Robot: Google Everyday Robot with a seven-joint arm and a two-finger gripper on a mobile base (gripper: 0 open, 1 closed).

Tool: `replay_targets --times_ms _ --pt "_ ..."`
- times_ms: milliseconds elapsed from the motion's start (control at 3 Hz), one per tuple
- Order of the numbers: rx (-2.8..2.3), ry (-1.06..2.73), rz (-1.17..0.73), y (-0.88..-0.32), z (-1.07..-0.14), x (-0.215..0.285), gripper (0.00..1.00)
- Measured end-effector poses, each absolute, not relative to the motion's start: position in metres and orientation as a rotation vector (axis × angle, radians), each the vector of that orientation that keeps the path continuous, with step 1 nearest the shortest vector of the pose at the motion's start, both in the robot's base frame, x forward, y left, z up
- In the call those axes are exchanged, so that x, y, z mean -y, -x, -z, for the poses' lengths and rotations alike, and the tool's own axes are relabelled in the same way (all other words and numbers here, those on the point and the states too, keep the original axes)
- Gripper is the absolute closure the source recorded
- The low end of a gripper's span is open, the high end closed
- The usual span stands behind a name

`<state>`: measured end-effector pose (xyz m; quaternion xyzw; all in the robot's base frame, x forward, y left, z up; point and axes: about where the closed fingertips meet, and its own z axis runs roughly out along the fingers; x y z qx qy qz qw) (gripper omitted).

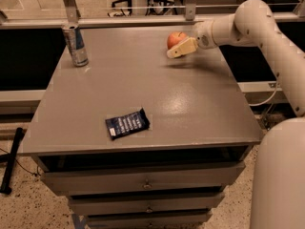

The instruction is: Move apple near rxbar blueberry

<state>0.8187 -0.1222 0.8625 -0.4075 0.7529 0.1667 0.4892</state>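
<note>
The red-orange apple (pixel 175 38) sits near the far right edge of the grey table (pixel 190 104). My gripper (pixel 181 48) reaches in from the right on a white arm, and its pale fingers (pixel 183 46) lie right in front of the apple, hiding its lower right side. I cannot tell whether they touch it. The rxbar blueberry (pixel 127 123), a flat dark navy wrapper with pale lettering, lies near the table's front edge, left of centre, far from the apple.
A tall silver-blue drink can (pixel 76 45) stands at the far left of the table. A metal rail (pixel 143 20) runs behind the table. Drawers (pixel 145 182) sit under the front edge. The robot's white body (pixel 281 175) fills the lower right.
</note>
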Motion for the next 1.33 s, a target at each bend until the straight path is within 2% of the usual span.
replay_targets --times_ms 333,667,1000,1333 --pt "-1.850 0.945 -0.404 -0.832 -0.850 0.122 0.18" --pt "-1.848 0.914 -0.411 -0.836 -0.850 0.124 0.41" --pt "-1.829 0.897 -0.428 -0.826 -0.860 0.125 0.64" --pt "-1.801 0.926 -0.476 -0.794 -0.874 0.122 0.88"
